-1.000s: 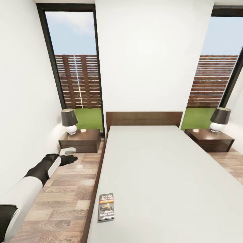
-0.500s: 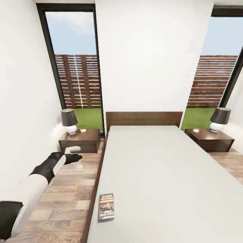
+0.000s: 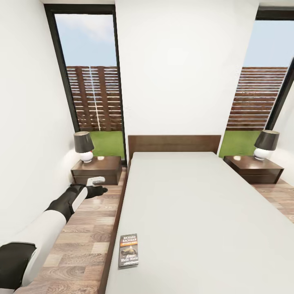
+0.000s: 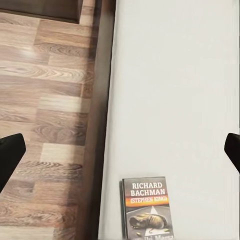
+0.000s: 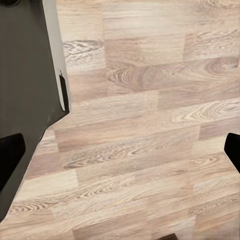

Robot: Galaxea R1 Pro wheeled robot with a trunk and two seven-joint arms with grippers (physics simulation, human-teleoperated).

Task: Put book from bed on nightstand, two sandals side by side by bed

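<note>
The book (image 3: 128, 250) lies flat near the left edge of the bed's grey mattress (image 3: 196, 212), close to me; its cover reads "RICHARD BACHMAN" (image 4: 146, 210). My left gripper (image 3: 97, 190) hangs over the wood floor between the left nightstand (image 3: 98, 169) and the bed frame, well beyond the book. In the left wrist view its dark fingertips (image 4: 10, 156) stand wide apart, open and empty, looking down on the bed's edge. My right gripper (image 5: 120, 155) is open over bare floor. The two sandals are out of view.
A second nightstand (image 3: 254, 168) stands right of the bed. Each nightstand carries a black-shaded lamp (image 3: 83, 146). A white wall runs close along the left floor strip. Tall dark-framed windows flank the headboard (image 3: 174, 143). A dark part of my own body (image 5: 27, 75) sits beside the right gripper.
My left arm has swung to the right toward the bed, its gripper moving from near the wall to close by the bed frame. The book has not moved.
</note>
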